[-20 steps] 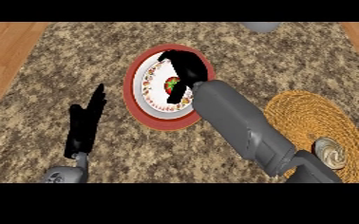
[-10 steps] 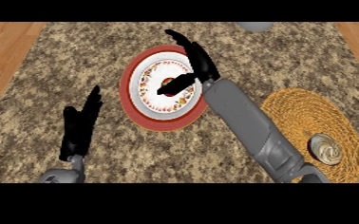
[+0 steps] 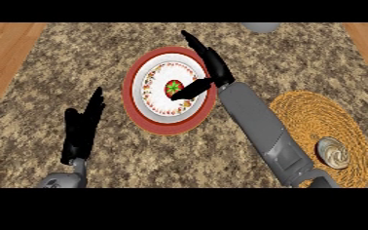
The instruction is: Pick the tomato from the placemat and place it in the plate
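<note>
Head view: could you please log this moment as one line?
tomato in plate | right hand open above | left hand resting

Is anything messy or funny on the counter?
Nothing looks spilled or broken. The tomato sits in the plate, with the open right hand just over it. A small round thing rests on the placemat.

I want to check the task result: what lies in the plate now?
The tomato lies in the plate, near its middle. The open right hand covers the plate's right rim, and its thumb hides part of the tomato.
</note>
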